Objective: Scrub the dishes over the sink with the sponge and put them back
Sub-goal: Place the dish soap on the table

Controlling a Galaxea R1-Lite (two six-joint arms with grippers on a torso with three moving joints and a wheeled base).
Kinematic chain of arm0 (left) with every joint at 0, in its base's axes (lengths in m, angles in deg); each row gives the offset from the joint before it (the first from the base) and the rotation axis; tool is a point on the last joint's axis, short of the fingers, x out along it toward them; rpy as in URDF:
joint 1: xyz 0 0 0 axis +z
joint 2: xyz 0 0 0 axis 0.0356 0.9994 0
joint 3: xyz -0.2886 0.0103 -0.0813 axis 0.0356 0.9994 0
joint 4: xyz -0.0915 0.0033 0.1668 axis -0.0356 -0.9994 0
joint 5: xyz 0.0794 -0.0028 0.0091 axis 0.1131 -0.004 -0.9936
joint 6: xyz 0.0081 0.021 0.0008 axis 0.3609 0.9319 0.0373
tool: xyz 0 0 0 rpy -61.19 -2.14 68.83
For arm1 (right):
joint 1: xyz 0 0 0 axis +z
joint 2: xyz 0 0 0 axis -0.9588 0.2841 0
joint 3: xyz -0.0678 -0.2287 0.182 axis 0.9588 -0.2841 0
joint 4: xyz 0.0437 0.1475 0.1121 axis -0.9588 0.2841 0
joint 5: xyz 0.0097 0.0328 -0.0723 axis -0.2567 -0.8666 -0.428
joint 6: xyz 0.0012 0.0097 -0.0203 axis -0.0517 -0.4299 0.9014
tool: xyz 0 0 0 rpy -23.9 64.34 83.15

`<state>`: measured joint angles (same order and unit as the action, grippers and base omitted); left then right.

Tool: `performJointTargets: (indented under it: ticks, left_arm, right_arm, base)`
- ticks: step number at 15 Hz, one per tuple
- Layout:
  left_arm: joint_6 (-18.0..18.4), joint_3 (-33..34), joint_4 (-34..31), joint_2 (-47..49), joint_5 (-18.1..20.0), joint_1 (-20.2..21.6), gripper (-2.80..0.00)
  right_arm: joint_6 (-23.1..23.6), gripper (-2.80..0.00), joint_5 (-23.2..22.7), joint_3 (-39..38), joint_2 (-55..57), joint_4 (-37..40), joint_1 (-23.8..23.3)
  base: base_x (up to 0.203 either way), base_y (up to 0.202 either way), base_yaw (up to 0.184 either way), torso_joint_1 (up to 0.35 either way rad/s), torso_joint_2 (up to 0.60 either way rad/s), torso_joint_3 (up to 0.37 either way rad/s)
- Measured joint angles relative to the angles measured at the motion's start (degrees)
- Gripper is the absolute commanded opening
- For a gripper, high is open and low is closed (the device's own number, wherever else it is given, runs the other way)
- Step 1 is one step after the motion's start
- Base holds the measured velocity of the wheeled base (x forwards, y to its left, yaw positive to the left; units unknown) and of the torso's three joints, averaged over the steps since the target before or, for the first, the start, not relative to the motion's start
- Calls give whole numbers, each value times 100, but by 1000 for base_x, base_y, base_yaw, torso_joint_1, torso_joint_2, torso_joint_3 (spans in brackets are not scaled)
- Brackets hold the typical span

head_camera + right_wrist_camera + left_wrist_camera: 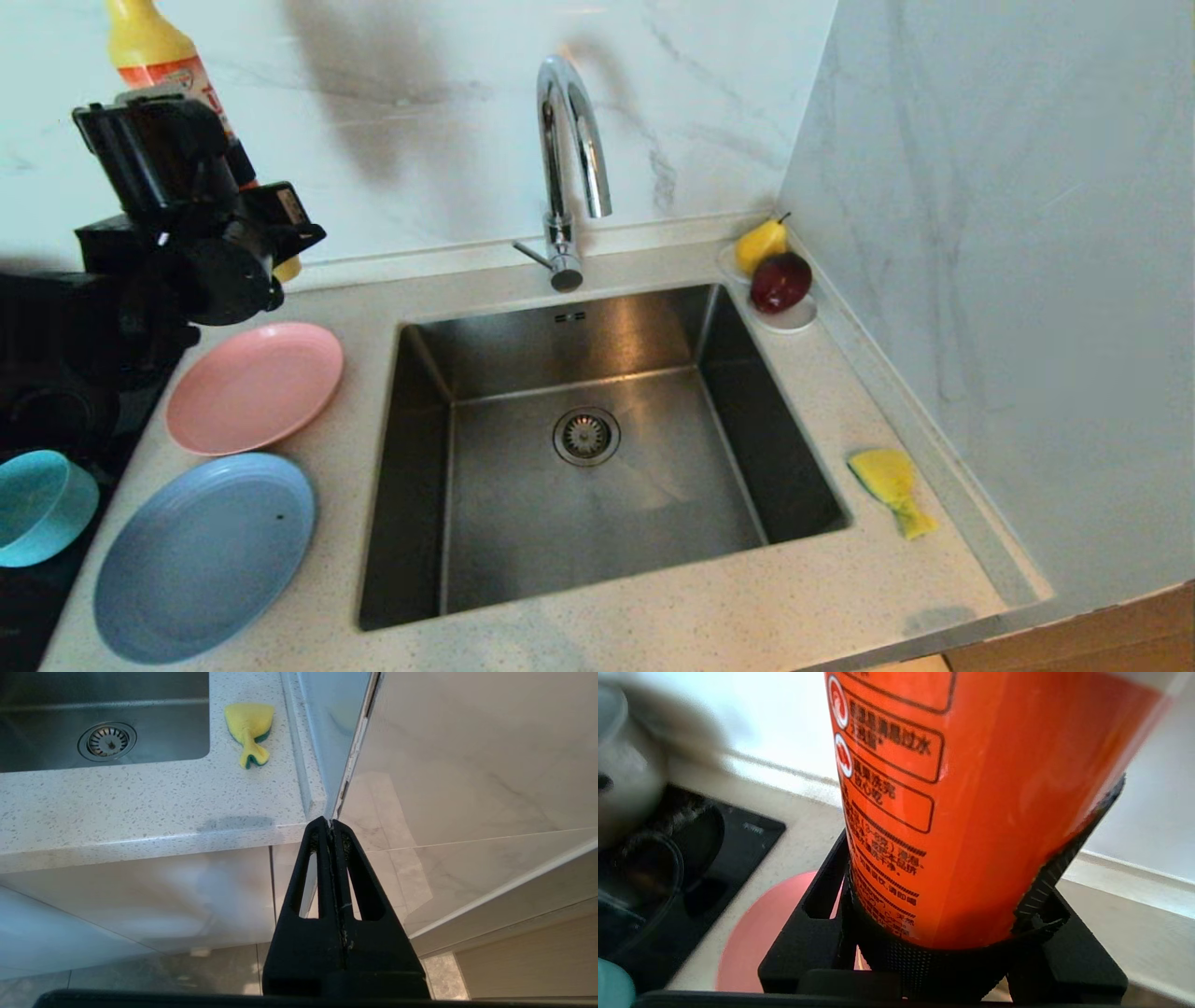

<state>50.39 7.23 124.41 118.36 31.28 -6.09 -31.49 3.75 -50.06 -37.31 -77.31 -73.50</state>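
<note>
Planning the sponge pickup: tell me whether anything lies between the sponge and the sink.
Nothing visible does. The sponge lies on bare counter just right of the sink, with only open countertop between them. The right tool is shut, higher than the counter and out past its front edge. The left tool is holding an orange bottle.

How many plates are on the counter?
2: the pink plate left of the sink, and the blue plate in front of it, nearer the robot. None looks hidden.

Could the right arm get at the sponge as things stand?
Probably yes: the sponge lies alone on the counter right of the sink, nothing on or against it. The right gripper, shut and empty, hangs higher than the counter, out past its front edge.
</note>
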Motion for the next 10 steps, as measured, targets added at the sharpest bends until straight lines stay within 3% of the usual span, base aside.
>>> performJointTargets:
  ticks: [6, 10]
  left_arm:
    - [-29, -501, 966, 1441, -106, 47, -280]
    - [-13, -1275, 1116, 2294, -234, 36, -280]
  right_arm:
    - [0, -280, -2, 0, 0, 2, 0]
    - [-2, -280, 0, 0, 0, 0, 0]
  base:
    - [0, 0, 0, 0, 0, 0]
    - [0, 0, 0, 0, 0, 0]
